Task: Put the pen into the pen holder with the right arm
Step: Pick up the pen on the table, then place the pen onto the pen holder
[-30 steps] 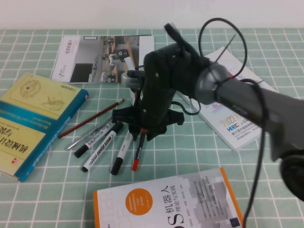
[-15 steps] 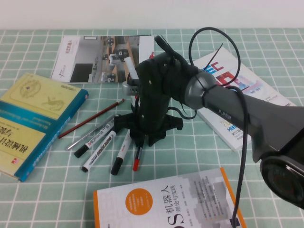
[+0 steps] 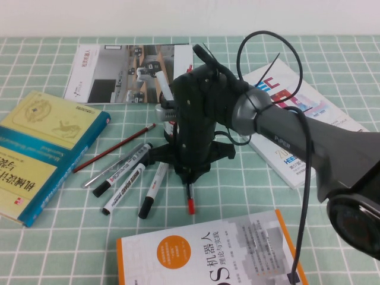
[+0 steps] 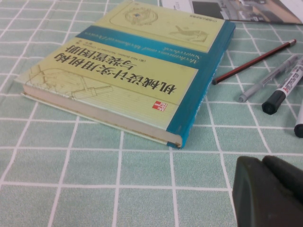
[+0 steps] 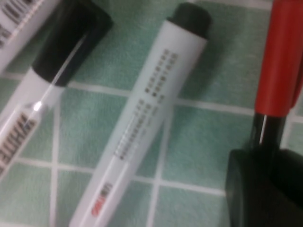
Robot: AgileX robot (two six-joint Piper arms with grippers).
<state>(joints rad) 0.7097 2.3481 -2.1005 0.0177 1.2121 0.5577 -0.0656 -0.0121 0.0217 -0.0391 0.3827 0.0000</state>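
Observation:
The pen [image 3: 190,198] hangs below my right gripper [image 3: 189,178], its red end towards the near side. In the right wrist view its red cap [image 5: 279,61] and black barrel run into the fingers [image 5: 246,189], which are shut on it just above the cloth. The pen holder [image 3: 167,113] stands right behind the right arm and is mostly hidden by it; only a grey rim and a red-edged bit show. My left gripper [image 4: 270,191] is parked low near the yellow and teal book [image 4: 142,71], fingers together and empty.
Three white black-capped markers [image 3: 153,190] [image 3: 124,185], a slim grey pen [image 3: 116,169] and a red pencil [image 3: 113,148] lie left of the right gripper. An orange and white book [image 3: 208,255] lies near, a brochure [image 3: 127,71] far, a booklet [image 3: 291,119] right.
My right gripper has dropped onto the pen and shut on it. The pen's red end has swung to the right, away from the white markers.

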